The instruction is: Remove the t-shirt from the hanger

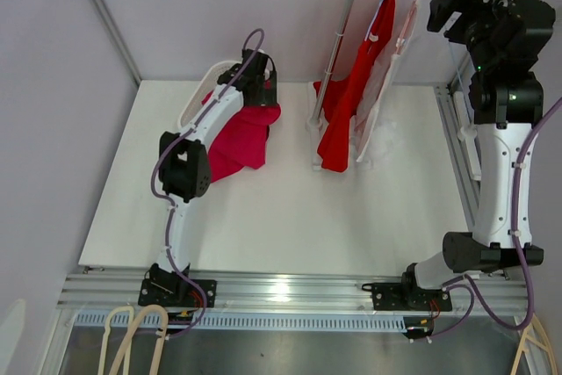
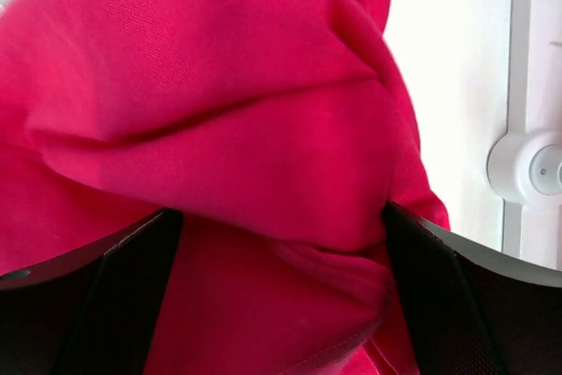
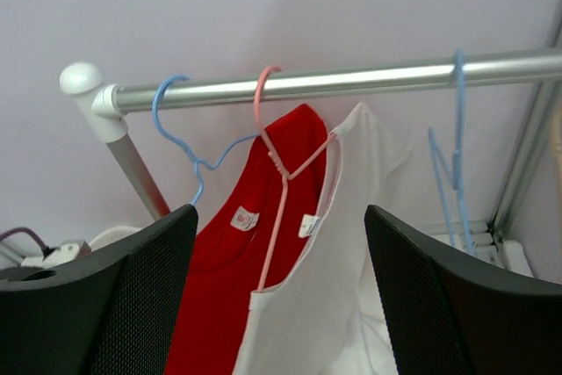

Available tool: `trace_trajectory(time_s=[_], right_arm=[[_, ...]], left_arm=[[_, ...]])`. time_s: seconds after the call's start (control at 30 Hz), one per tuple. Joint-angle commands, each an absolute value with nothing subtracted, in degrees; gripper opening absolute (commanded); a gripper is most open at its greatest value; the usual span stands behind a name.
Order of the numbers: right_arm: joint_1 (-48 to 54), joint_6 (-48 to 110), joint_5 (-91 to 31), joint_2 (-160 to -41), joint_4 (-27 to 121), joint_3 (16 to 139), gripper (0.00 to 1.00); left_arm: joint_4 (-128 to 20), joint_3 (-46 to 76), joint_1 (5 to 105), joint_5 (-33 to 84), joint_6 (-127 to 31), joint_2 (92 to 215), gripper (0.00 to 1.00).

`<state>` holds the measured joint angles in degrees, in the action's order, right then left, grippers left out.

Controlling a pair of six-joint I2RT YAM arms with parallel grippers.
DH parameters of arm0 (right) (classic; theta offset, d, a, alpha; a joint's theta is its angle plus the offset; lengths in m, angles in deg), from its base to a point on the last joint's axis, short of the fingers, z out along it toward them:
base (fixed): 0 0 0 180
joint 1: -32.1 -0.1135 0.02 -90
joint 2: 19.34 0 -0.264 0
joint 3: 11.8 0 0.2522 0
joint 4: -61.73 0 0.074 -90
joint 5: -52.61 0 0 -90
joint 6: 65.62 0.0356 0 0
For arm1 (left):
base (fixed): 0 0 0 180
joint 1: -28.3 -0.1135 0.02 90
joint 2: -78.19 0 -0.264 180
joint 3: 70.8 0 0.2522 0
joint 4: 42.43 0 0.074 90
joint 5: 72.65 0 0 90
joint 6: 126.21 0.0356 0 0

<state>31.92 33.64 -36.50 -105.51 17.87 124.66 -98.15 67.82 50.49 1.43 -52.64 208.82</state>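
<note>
Well, your right gripper [image 3: 279,212] stood wide open, holding nothing; the red t-shirt [image 3: 224,278] hung lengthwise downward, straight ahead of its jaws; this arm was nearer.

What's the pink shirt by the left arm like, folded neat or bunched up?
Bunched up. The pink shirt shows deep creases at the left gripper, and from above it lies in a crumpled heap.

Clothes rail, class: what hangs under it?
A red t-shirt on a blue hanger, a white t-shirt on a pink hanger, and a bare blue hanger. The shirts leave much of their hangers showing.
</note>
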Motion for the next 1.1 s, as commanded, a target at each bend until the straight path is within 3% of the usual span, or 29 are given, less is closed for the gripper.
trace_trajectory(time_s=[0.0,0.07,0.13,0.17,0.2,0.27,0.47,0.5,0.57,0.6,0.7,0.83,1.0,1.07], right_arm=[[29.21,33.52,-37.12,-108.89,13.35,127.03,0.81],[28.07,33.26,-39.13,-110.12,12.99,127.38,0.81],[26.57,33.0,-40.11,-112.15,12.99,127.82,0.81],[26.22,32.73,-40.64,-112.76,13.08,128.26,0.82],[25.69,32.73,-40.82,-114.07,12.99,128.7,0.82],[25.25,32.56,-41.25,-115.4,12.82,130.18,0.82],[23.49,31.06,-45.3,-118.65,14.49,131.59,0.82],[23.32,30.8,-45.65,-119.27,14.4,132.91,0.82],[22.88,30.19,-47.05,-121.46,13.79,134.76,0.81],[22.61,29.49,-47.67,-122.08,13.61,135.55,0.81],[22.26,28.69,-49.25,-124.37,13.87,137.57,0.79],[22.08,27.9,-50.48,-125.86,16.33,137.58,0.7],[22.08,27.46,-51.63,-128.41,16.33,140.12,0.66],[22.08,26.93,-52.06,-128.68,16.59,140.21,0.6]], left_arm=[[-98.65,70.77,49.22,-0.14,-50.36,208.09,0.99],[-98.03,69.01,48.52,-0.4,-51.15,208.0,1.0],[-96.11,65.41,47.81,-0.06,-52.38,207.3,0.93],[-95.57,64.79,47.11,1.69,-52.82,206.95,0.88],[-95.39,64.35,46.76,2.49,-53.26,206.95,0.73],[-95.22,63.9,46.05,3.37,-53.26,207.38,0.63],[-95.57,65.3,45.52,2.93,-52.38,208.62,0.56],[-95.74,65.22,45.44,2.93,-52.3,208.97,0.43],[-96.18,66.27,45.09,3.02,-52.38,209.41,0.3],[-96.53,66.36,45.0,3.2,-52.65,209.5,0.17],[-96.1,66.19,44.73,4.34,-53.17,208.8,0.04],[-95.22,65.57,44.38,10.11,-53.7,206.08,0.01],[-95.92,66.1,43.24,16.9,-55.11,203.0,0.01],[-95.22,65.23,41.75,24.68,-56.42,200.46,0.01]])
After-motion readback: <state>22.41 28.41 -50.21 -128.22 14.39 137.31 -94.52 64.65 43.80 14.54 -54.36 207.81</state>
